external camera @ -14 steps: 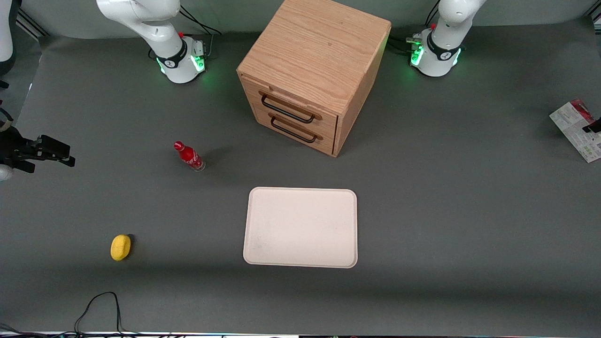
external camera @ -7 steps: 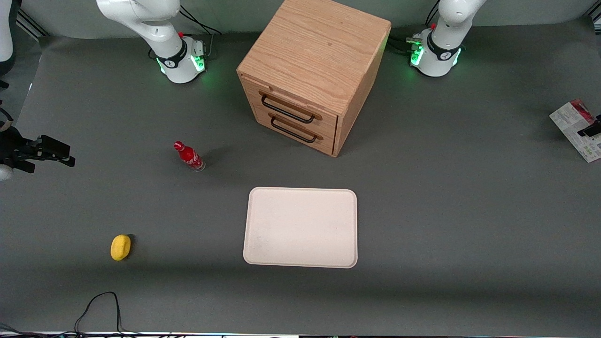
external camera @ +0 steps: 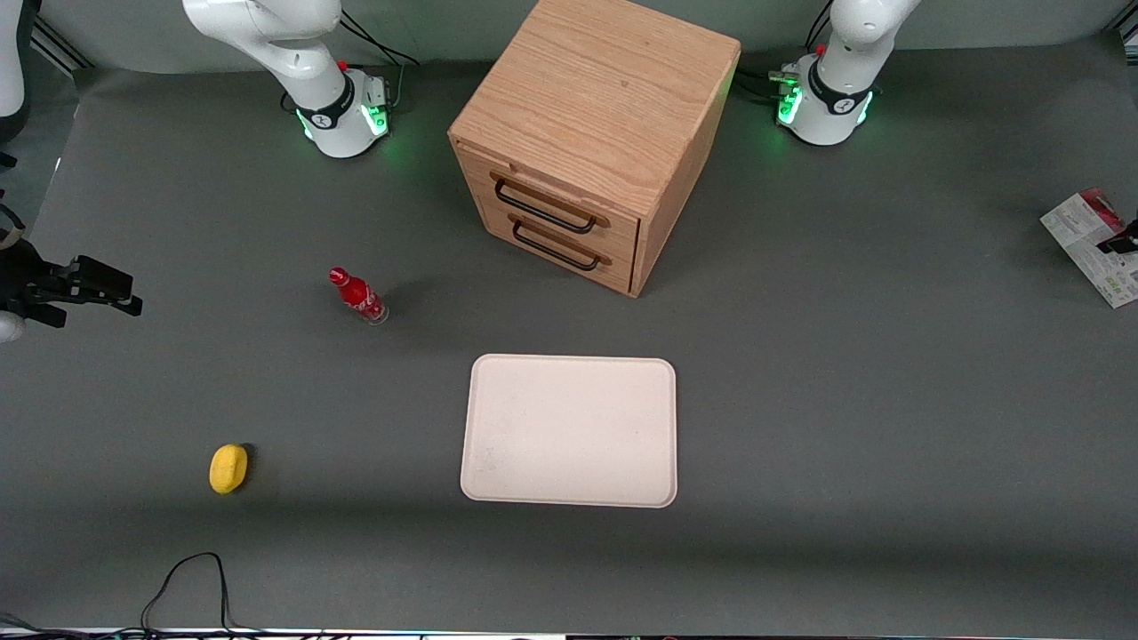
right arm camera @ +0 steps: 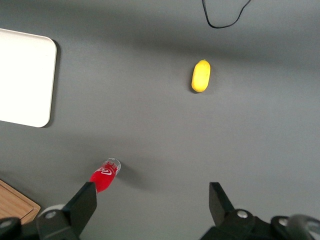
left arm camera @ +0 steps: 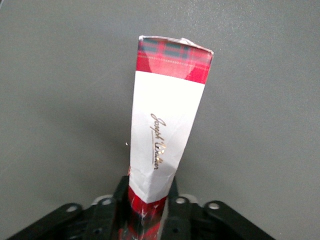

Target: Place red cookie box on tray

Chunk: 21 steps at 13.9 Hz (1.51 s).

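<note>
1. One table (external camera: 889,400), grey, carries everything. None of the things on it touch one another.

2. Wooden drawer cabinet (external camera: 596,133) stands between the two arm bases, both drawers shut. I judge it plays no part in this task.

3. Tray (external camera: 569,431) lies flat, nearer the front camera than the cabinet. Nothing is on it, so the placing step is not yet done.

4. Red cookie box (external camera: 1089,244) is at the working arm's end of the table, well apart from the tray and partly cut off at the edge of the front view. In the left wrist view the box (left arm camera: 167,125) stands out from between the fingers, its red plaid end nearest the camera and only grey table showing around it. I read it as still standing on the table, not yet lifted.

5. End effector (left arm camera: 150,210) is closing on the box, one finger (left arm camera: 107,210) at each broad face. Grasp is not yet done.

6. Small red soda bottle (external camera: 358,296) and a yellow object (external camera: 228,468) sit toward the parked arm's end. Neither lies on a straight path from box to tray.

7. Progress, my judgement: grasp still closing; lifting, carry across to the tray, lowering and release all remain.
</note>
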Available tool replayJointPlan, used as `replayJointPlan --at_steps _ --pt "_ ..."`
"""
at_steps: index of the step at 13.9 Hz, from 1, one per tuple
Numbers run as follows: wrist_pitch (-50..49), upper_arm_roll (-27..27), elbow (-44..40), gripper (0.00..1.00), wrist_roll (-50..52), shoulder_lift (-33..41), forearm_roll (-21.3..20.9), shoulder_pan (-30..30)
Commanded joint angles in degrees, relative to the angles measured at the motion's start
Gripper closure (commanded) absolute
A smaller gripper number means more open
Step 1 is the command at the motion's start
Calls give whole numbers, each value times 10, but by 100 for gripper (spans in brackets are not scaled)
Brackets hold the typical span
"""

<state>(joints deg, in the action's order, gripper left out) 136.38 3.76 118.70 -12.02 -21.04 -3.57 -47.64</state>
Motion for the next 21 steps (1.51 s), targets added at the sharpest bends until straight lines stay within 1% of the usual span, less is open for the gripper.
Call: replayJointPlan --at_steps 1,3,5,9,11,13,16,19,21 --pt "-2 -1 -1 90 -12 9 -5 -4" --pt "-20 -2 -10 91 -12 23 -5 2" --pt "-85 -5 -45 91 -6 39 -5 14" --pt "-204 -5 -96 91 28 100 -5 78" --pt "-295 -5 -153 91 65 117 -5 128" --pt "-393 -6 -231 91 101 117 -5 180" --pt "-488 -6 -318 91 175 117 -1 272" --pt "-507 -12 -346 91 230 117 6 372" --pt "-506 -30 -355 91 289 114 6 437"
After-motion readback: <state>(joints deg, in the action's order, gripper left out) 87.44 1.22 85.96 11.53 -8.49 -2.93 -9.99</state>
